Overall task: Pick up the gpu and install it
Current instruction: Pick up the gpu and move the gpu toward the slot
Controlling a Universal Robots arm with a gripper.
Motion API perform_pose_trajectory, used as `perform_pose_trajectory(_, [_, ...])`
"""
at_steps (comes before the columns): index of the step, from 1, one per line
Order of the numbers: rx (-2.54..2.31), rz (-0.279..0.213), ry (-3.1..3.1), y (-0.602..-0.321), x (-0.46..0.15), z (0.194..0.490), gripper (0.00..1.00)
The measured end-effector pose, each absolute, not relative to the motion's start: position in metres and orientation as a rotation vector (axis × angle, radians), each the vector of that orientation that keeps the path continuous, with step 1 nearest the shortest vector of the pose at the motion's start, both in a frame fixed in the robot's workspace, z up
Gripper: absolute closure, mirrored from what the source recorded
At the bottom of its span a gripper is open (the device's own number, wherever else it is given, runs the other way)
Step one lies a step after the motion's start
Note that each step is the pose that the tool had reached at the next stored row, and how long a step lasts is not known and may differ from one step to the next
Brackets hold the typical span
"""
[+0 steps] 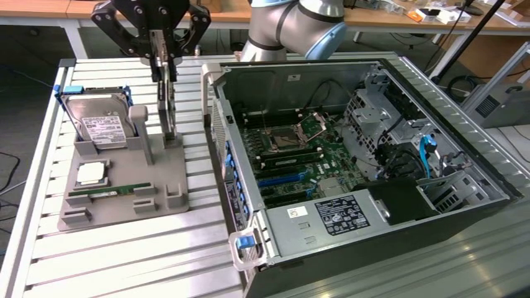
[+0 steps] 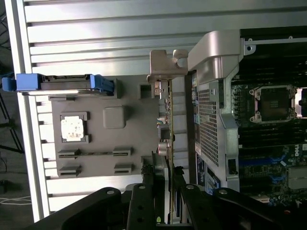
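- Desk [image 1: 124, 261]: ribbed aluminium slats, beneath the fixture.
- Computer case [image 1: 273, 81]: open black-and-steel box, just beside the fixture.
- Fixture [image 1: 124, 180]: matte grey moulded slab with slots.
- Hard drive [image 1: 99, 124]: silver, white label, blue rails, upright in a fixture slot.
- gpu [image 1: 169, 105]: thin dark board, steel bracket, upright at the fixture's case-side edge, clamped between black fingers [image 2: 144, 201].
- Processor [image 1: 91, 174]: square, silver, lying flat in a fixture recess.

Lab, robot arm [image 1: 290, 25], open computer case [image 1: 273, 84]
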State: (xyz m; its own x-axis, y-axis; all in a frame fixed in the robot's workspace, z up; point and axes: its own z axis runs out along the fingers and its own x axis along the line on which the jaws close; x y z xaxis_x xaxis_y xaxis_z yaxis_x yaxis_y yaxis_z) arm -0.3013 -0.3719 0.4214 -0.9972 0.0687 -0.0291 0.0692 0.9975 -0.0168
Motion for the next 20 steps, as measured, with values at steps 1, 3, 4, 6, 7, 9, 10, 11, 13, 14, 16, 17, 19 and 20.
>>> perform_pose_trajectory(1, [0.107, -0.028, 3.111, -0.3719, -0.3011, 0.4214, 0.73])
perform_pose_trajectory(3, [0.107, -0.028, 3.111, -0.3719, -0.3006, 0.4214, 0.73])
perform_pose_trajectory(4, [0.107, -0.028, 3.111, -0.3719, -0.3004, 0.4214, 0.73])
perform_pose_trajectory(6, [0.107, -0.028, 3.111, -0.3719, -0.3000, 0.4214, 0.73])
perform_pose_trajectory(7, [0.107, -0.028, 3.111, -0.3719, -0.2998, 0.4214, 0.73])
perform_pose_trajectory(9, [0.107, -0.028, 3.111, -0.3719, -0.2994, 0.4214, 0.73])
perform_pose_trajectory(10, [0.107, -0.029, 3.111, -0.3719, -0.2992, 0.4214, 0.73])
perform_pose_trajectory(11, [0.107, -0.029, 3.111, -0.3719, -0.2991, 0.4214, 0.73])
perform_pose_trajectory(13, [0.107, -0.029, 3.111, -0.3719, -0.2987, 0.4214, 0.73])
perform_pose_trajectory(14, [0.107, -0.029, 3.111, -0.3719, -0.2985, 0.4214, 0.73])
perform_pose_trajectory(16, [0.107, -0.029, 3.111, -0.3719, -0.2982, 0.4214, 0.73])
perform_pose_trajectory(17, [0.107, -0.029, 3.111, -0.3719, -0.2980, 0.4214, 0.73])
perform_pose_trajectory(19, [0.107, -0.029, 3.111, -0.3719, -0.2976, 0.4214, 0.73])
perform_pose_trajectory(20, [0.107, -0.029, 3.111, -0.3719, -0.2973, 0.4214, 0.73])
